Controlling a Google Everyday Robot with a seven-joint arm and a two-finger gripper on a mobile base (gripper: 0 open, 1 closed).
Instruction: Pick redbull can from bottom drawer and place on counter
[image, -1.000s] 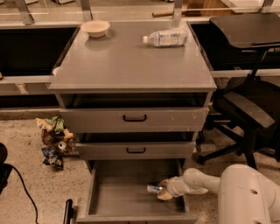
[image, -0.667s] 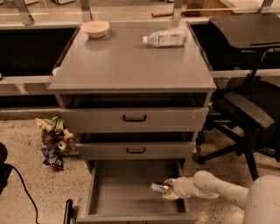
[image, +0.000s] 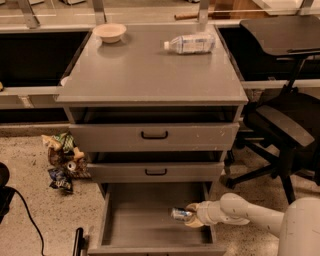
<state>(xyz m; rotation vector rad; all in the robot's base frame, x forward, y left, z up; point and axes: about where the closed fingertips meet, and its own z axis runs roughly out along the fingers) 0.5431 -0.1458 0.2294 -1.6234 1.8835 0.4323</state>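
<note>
The redbull can (image: 181, 214) is a small silver-and-blue can held on its side, a little above the floor of the bottom drawer (image: 150, 220), at the drawer's right. My gripper (image: 192, 215) reaches in from the lower right and is shut on the can's right end. The bottom drawer is pulled open below two shallower closed drawers. The counter (image: 150, 70) is the wide grey top of the cabinet, well above the gripper.
A clear plastic bottle (image: 190, 43) lies at the counter's back right and a beige bowl (image: 109, 32) at its back left. A black office chair (image: 285, 125) stands right of the cabinet. Snack wrappers (image: 62, 160) lie on the floor at left.
The view has not changed. My gripper has moved slightly with the can, which now sits off the drawer floor in its grasp; more of my arm has drawn back to the right.
</note>
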